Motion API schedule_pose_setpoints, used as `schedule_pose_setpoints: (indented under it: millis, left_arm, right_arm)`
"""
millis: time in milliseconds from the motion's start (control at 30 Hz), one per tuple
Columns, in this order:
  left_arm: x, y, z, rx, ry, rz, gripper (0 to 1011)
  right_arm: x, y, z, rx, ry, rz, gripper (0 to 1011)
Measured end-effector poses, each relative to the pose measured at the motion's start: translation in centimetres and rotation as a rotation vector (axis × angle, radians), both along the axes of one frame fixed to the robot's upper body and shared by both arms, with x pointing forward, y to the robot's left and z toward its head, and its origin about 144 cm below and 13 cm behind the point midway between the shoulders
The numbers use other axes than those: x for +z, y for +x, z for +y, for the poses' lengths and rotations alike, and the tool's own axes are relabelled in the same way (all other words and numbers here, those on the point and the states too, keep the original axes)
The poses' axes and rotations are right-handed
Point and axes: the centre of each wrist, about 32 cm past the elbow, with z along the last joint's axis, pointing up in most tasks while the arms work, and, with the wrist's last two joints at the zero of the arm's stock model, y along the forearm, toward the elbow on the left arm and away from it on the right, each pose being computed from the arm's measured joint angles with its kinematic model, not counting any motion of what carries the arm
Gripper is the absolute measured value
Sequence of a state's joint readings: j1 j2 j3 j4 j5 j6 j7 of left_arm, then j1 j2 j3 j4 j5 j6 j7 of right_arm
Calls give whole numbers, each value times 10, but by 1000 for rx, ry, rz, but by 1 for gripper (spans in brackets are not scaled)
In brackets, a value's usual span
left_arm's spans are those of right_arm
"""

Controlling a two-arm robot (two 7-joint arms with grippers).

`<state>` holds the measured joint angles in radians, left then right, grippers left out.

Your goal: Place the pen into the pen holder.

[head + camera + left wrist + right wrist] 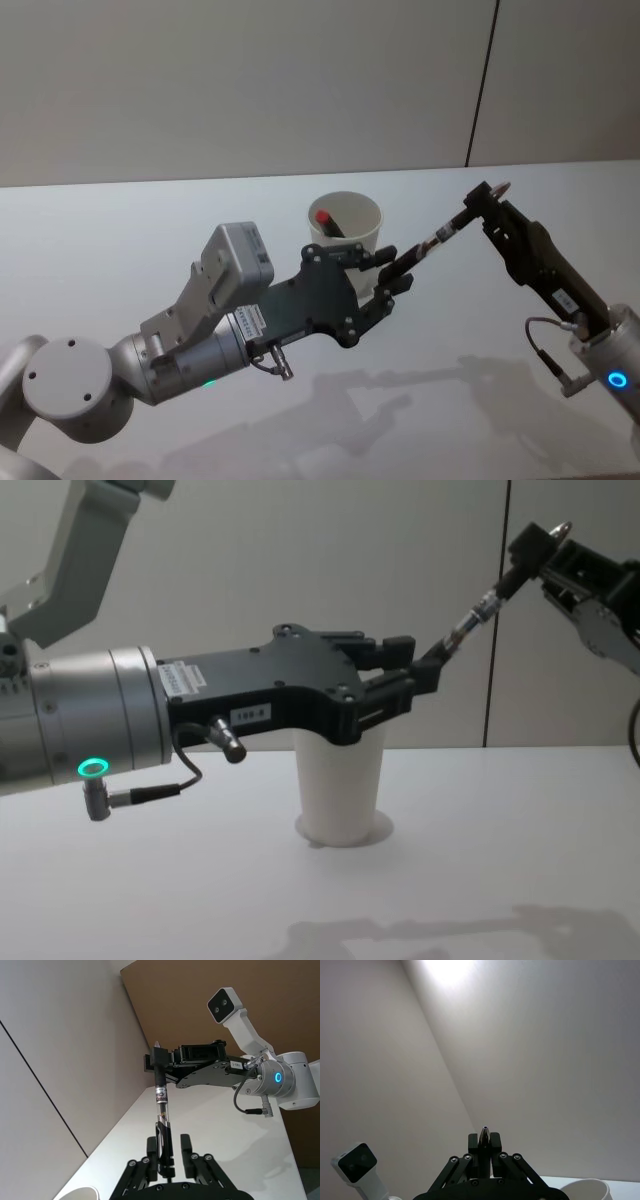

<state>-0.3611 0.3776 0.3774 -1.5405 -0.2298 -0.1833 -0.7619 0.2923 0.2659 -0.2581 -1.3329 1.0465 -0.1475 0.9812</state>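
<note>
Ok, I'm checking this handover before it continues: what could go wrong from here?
1. The right end effector grips one end of the pen, while the left end effector stands open around the other end. Releasing early could drop it.
2. The pen holder sits close by the left end effector and might get knocked; a second pen already leans inside.

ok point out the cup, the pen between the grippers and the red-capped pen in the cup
cup [340,790], chest view, side wall
pen [432,242], head view, middle of barrel
red-capped pen [323,216], head view, red cap
</note>
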Motion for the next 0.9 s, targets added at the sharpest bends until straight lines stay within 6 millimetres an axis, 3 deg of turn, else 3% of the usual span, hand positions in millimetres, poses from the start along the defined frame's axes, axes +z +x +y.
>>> schedule_pose_setpoints:
  millis: [600,733,900]
  left_arm:
    - [0,0,0,-1,-1,0,865]
    - [0,0,0,-1,-1,0,959]
    - [0,0,0,-1,-1,0,1004]
  right_arm:
    - [6,-2,0,-34,-45,-17,131]
    - [10,-3,0,-57,-80,-28,131]
    - [17,-3,-1,-93,-127,-48,131]
